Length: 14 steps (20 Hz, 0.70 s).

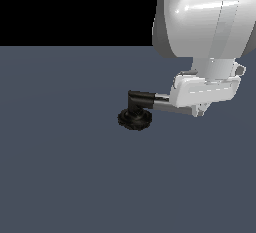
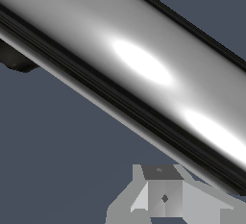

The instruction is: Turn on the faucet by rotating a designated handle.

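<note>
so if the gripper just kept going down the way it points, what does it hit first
Most likely the handle: the chrome bar fills the wrist view right in front of the gripper. Whether they already touch is unclear.

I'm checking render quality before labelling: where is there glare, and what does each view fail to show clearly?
Wrist view: two bright white glare patches lie on the chrome handle, which fills the frame; only one finger shows. Exterior view: flat, even light and a black band above the floor; the gripper covers part of the handle, so only its lower side shows all the way from the faucet to the fingertip, and the jaws are mostly hidden.
</note>
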Tool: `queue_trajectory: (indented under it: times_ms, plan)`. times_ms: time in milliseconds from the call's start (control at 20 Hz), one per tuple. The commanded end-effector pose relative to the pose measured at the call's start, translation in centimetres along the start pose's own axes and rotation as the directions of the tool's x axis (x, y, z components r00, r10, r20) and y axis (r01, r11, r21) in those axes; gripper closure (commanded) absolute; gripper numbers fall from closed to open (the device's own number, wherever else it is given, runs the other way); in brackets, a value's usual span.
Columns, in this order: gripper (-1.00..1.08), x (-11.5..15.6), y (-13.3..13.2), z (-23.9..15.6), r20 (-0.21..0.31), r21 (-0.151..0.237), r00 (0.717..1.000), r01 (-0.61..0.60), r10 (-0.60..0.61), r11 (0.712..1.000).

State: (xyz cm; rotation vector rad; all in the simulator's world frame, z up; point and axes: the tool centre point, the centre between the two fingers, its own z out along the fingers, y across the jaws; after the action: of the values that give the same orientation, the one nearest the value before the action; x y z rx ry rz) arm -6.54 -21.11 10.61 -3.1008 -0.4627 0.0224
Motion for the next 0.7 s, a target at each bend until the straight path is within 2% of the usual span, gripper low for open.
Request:
queue_trajectory:
  times_ms: [0, 650]
  plan:
    - [1.08, 1.8, -0.3, -0.1, -0.008, -0.003, 1.0, 0.025, -0.025, 1.0]
    - [1.08, 4.9, 2.6, -0.3, -0.01, -0.005, 1.0, 0.021, -0.021, 1.0]
